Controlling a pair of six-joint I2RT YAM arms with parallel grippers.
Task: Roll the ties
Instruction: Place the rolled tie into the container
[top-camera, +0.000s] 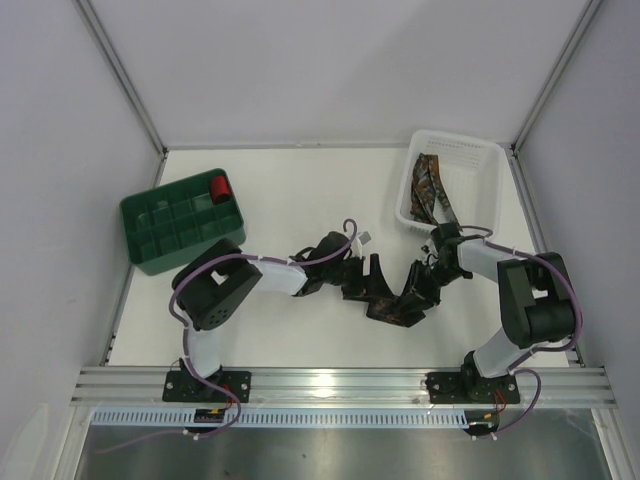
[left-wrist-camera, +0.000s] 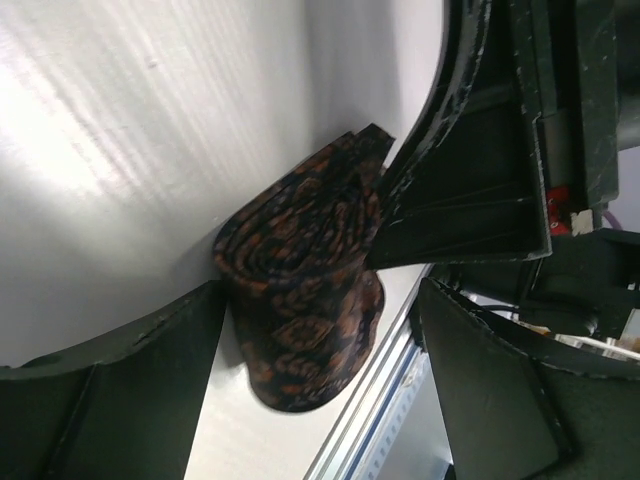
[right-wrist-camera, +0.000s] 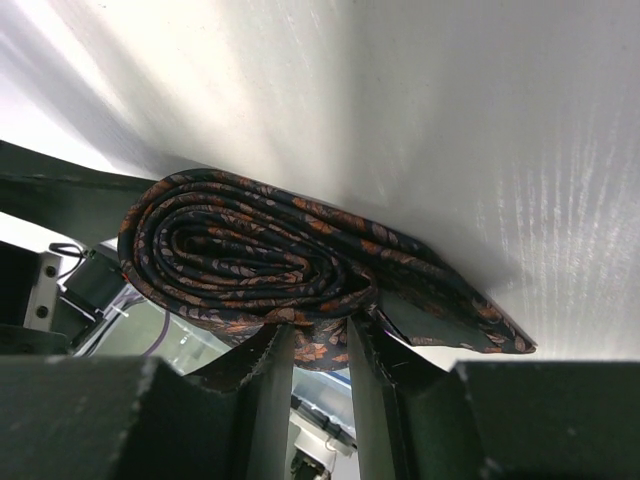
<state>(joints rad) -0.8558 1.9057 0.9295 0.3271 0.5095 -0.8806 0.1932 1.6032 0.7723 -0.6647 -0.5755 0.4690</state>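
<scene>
A dark tie (top-camera: 393, 310) with a brown-orange pattern is wound into a roll on the table between my two grippers. In the right wrist view the roll (right-wrist-camera: 240, 250) shows as a flat spiral with a short pointed tail to the right. My right gripper (right-wrist-camera: 320, 335) is shut on the roll's lower edge and appears in the top view (top-camera: 413, 293). My left gripper (top-camera: 368, 278) is open, its jaws wide apart on either side of the roll (left-wrist-camera: 300, 300) without squeezing it. A second tie (top-camera: 431, 190) lies in the white basket (top-camera: 480, 160).
A green divided tray (top-camera: 165, 235) stands at the left with a small red roll (top-camera: 220, 187) in a far compartment. The white basket is at the back right by the wall. The metal rail (top-camera: 340, 382) runs along the table's near edge, close to the roll.
</scene>
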